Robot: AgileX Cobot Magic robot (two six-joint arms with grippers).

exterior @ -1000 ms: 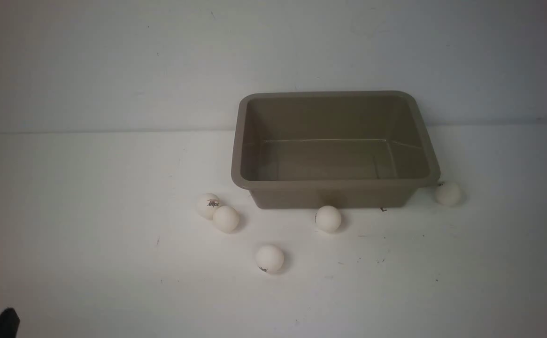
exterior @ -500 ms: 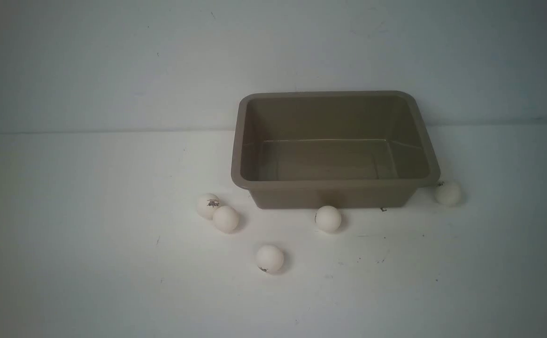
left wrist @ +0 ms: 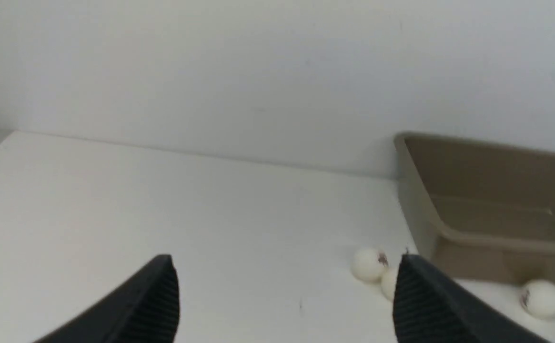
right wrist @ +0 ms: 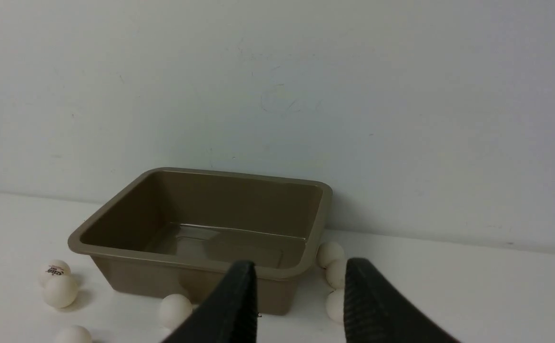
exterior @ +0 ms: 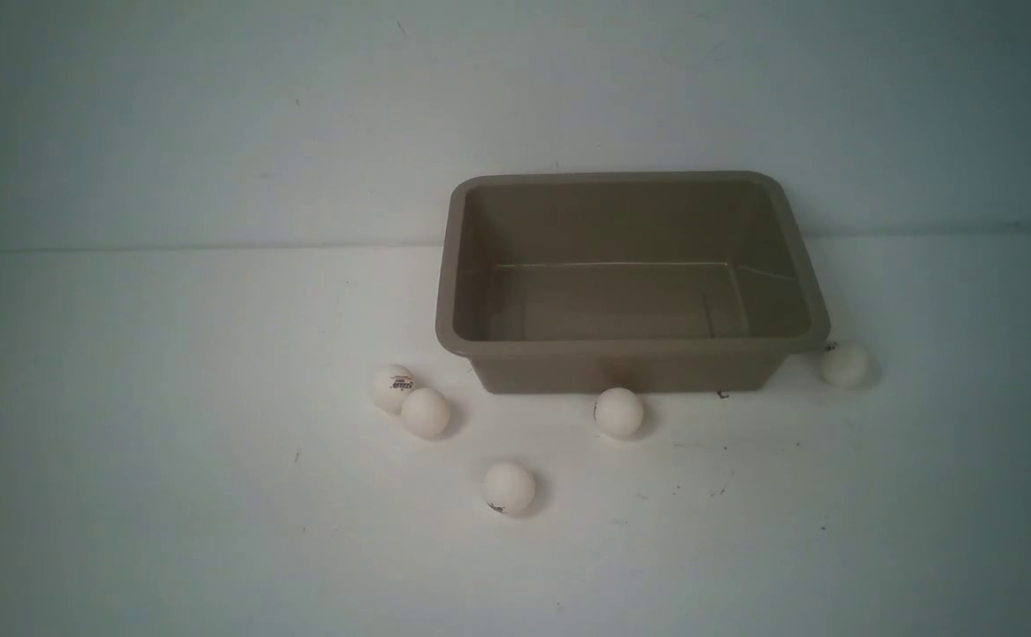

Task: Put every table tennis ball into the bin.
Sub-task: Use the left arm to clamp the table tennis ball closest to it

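Zero balls are sitting in the bin (exterior: 630, 345) — all the work is waiting.
With the bin as clock centre and twelve at the back wall (exterior: 214, 115): a touching pair of table tennis balls (exterior: 426, 412) is lying at eight, a single ball (exterior: 619, 412) at six beside the bin's near side, an outlying ball (exterior: 508, 487) at seven, a corner ball (exterior: 844, 364) at four, and the right wrist view is showing two more balls (right wrist: 337, 273) beside that one — seven are waiting. The left gripper (left wrist: 285, 262) is holding its jaws wide apart; the right gripper (right wrist: 300, 264) is showing a narrower gap; both are gripping nothing.
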